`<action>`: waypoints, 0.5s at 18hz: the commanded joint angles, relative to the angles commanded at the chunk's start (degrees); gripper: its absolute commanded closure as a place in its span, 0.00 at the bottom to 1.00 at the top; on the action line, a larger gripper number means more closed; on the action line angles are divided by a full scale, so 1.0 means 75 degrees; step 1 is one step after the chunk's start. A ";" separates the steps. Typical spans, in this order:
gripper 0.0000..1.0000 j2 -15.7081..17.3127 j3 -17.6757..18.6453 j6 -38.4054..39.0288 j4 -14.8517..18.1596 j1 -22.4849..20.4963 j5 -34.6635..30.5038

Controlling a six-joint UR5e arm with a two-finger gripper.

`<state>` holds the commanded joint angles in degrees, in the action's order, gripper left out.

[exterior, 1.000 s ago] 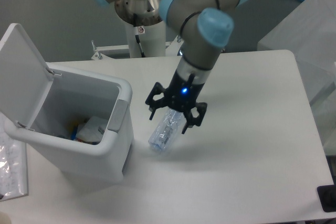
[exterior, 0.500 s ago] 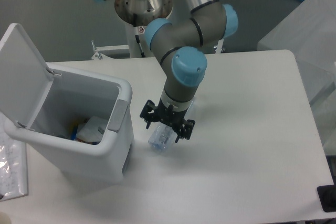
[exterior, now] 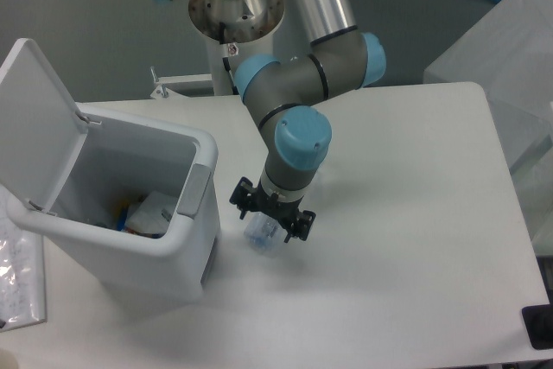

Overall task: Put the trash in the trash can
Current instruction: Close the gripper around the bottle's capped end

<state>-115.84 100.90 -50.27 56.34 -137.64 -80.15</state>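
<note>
The crushed clear plastic bottle lies on the white table just right of the trash can; its blue cap is hidden. My gripper points down over it, with its black fingers spread open just above the bottle. The trash can is a white bin at the left with its lid hinged up and open. Inside it lies the crumpled white wrapper with other bits beside it.
A clear plastic bag lies at the left edge beside the bin. A black object sits at the table's bottom right corner. A white covered shape stands beyond the right edge. The arm's base is at the back.
The arm has folded in and the gripper has come down and slightly left, from above the bottle to just above it. The bottle has stayed in place.
</note>
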 joint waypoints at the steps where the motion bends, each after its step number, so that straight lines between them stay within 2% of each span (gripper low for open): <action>1: 0.04 -0.0058 -0.0012 0.0012 0.0000 0.0035 -0.0059; 4: 0.09 -0.0164 -0.0012 0.0058 0.0000 0.0059 -0.0223; 9: 0.44 -0.0176 -0.0047 0.0059 -0.0011 0.0083 -0.0294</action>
<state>-117.16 100.55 -49.83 56.25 -137.02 -82.35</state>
